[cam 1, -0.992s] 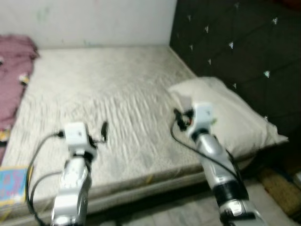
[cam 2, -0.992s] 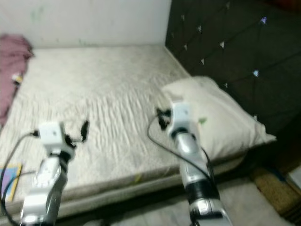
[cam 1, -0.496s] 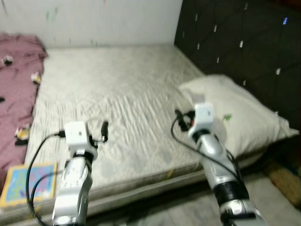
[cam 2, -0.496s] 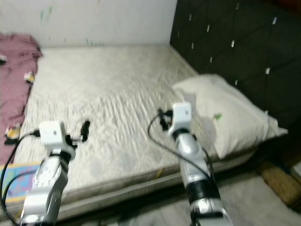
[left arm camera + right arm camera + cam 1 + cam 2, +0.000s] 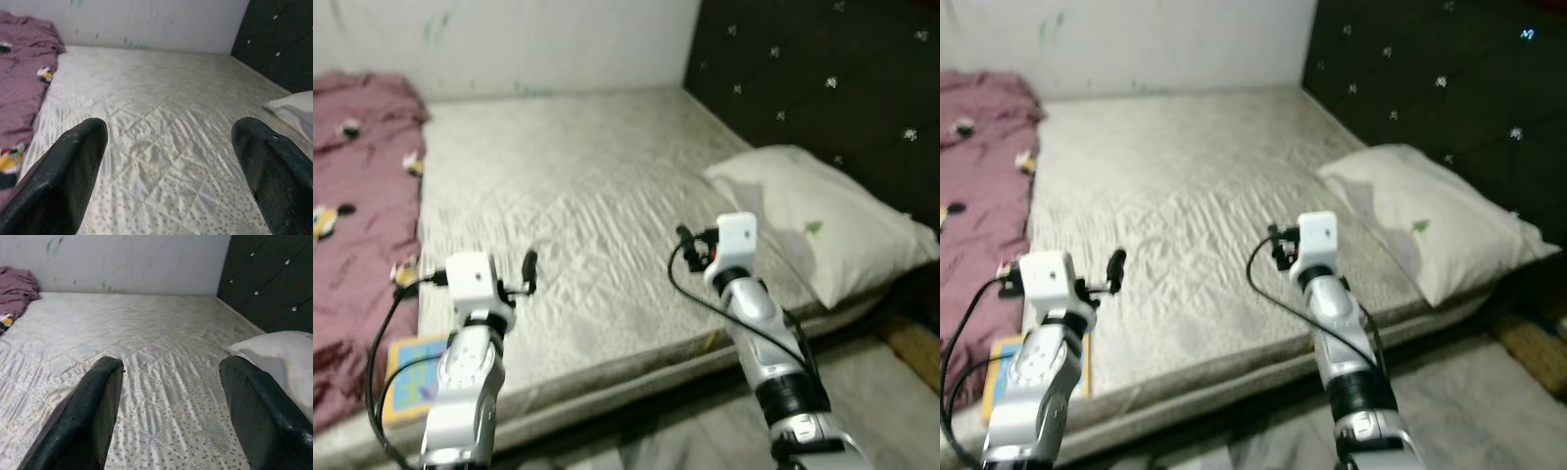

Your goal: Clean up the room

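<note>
A wide bed with a cream quilted sheet (image 5: 578,166) lies before me. A crumpled maroon blanket (image 5: 357,196) with small cartoon prints covers its left side. A white pillow (image 5: 813,211) lies at the right, against the headboard. A colourful book (image 5: 406,377) rests near the bed's front left edge. My left gripper (image 5: 168,129) is held up over the front of the mattress, open with nothing between its fingers. My right gripper (image 5: 171,364) hovers open and empty near the pillow's left end.
A dark tufted headboard (image 5: 822,78) rises along the right side and a pale wall (image 5: 558,39) stands behind the bed. Grey floor (image 5: 871,392) runs along the bed's front edge, with a brown mat (image 5: 913,341) at the far right.
The view has swung left: more of the maroon blanket and the book show, and the pillow sits further right in the picture. Both arms keep the same raised pose.
</note>
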Available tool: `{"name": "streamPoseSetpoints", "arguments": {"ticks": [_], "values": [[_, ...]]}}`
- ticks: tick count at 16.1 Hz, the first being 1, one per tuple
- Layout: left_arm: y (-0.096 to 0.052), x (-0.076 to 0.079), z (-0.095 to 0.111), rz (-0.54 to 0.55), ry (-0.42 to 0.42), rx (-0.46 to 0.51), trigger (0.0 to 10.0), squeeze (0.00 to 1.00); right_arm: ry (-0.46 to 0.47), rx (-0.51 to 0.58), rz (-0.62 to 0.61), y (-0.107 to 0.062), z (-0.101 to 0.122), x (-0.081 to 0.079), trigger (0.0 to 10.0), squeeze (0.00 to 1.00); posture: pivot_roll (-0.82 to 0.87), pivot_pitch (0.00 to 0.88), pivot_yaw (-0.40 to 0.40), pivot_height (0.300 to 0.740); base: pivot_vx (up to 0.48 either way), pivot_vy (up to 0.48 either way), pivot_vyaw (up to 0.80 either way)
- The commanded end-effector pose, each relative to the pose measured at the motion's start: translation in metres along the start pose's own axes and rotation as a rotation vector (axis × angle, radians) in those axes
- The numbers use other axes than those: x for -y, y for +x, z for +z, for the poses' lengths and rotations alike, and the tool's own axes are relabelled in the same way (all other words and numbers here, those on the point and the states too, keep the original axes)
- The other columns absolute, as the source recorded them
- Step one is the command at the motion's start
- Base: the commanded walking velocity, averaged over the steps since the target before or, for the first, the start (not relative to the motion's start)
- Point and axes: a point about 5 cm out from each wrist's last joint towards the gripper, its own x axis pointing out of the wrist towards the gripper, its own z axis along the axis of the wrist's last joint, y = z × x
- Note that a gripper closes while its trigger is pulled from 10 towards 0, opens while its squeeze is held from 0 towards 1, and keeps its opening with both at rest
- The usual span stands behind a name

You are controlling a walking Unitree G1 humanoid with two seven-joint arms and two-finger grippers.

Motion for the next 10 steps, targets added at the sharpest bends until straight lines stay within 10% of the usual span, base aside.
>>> {"name": "streamPoseSetpoints", "arguments": {"ticks": [1, 10], "values": [[0.0003, -0.0055, 0.0025, 0.02, 0.004, 0.009, 10.0, 0.0, -0.003, 0.03, 0.03, 0.004, 0.0087, -0.0081, 10.0, 0.0, 0.02, 0.0, -0.083, 0.74, 0.0, 0.48, 0.0], [0.0021, -0.0061, 0.0023, 0.025, 0.003, 0.004, 10.0, 0.0, -0.035, 0.038, 0.052, 0.0052, 0.0104, -0.0111, 10.0, 0.0, 0.01, 0.0, -0.087, 0.74, 0.0, 0.48, 0.0]]}}
